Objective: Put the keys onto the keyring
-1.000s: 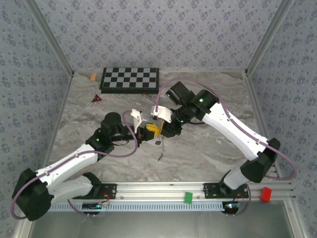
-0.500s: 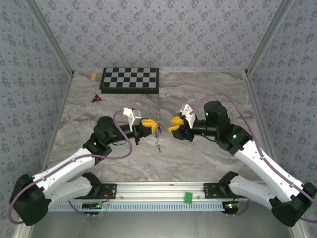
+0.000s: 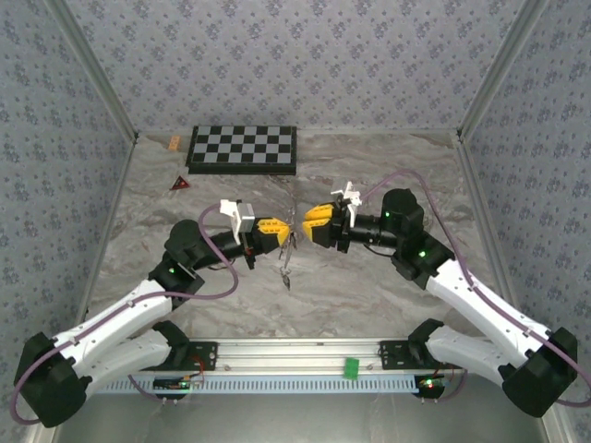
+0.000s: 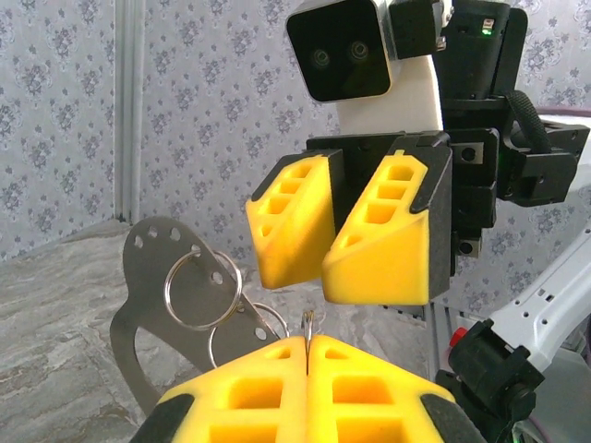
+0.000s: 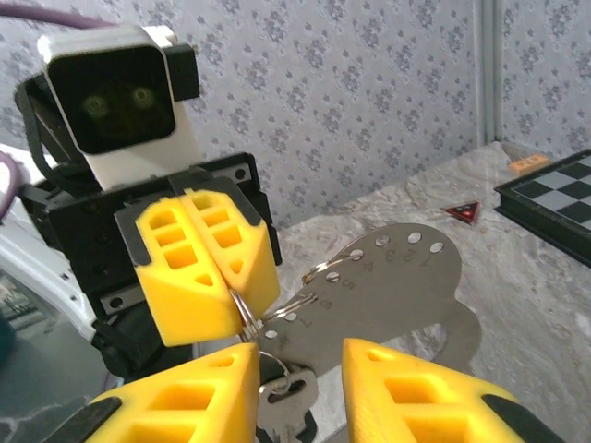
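Right wrist, keyring (image 5: pixel 247 321) pinched in left gripper (image 5: pixel 233 300), right gripper (image 5: pixel 300 355) parted beside.

- Top view looks down from high behind the arm bases over the whole bench (image 3: pixel 351 297) (well back).
- Left wrist view sits just behind the left pincer (image 4: pixel 307 343), facing the right pincer (image 4: pixel 325 277) closely.
- Right wrist view looks the opposite way; both share the gap between.
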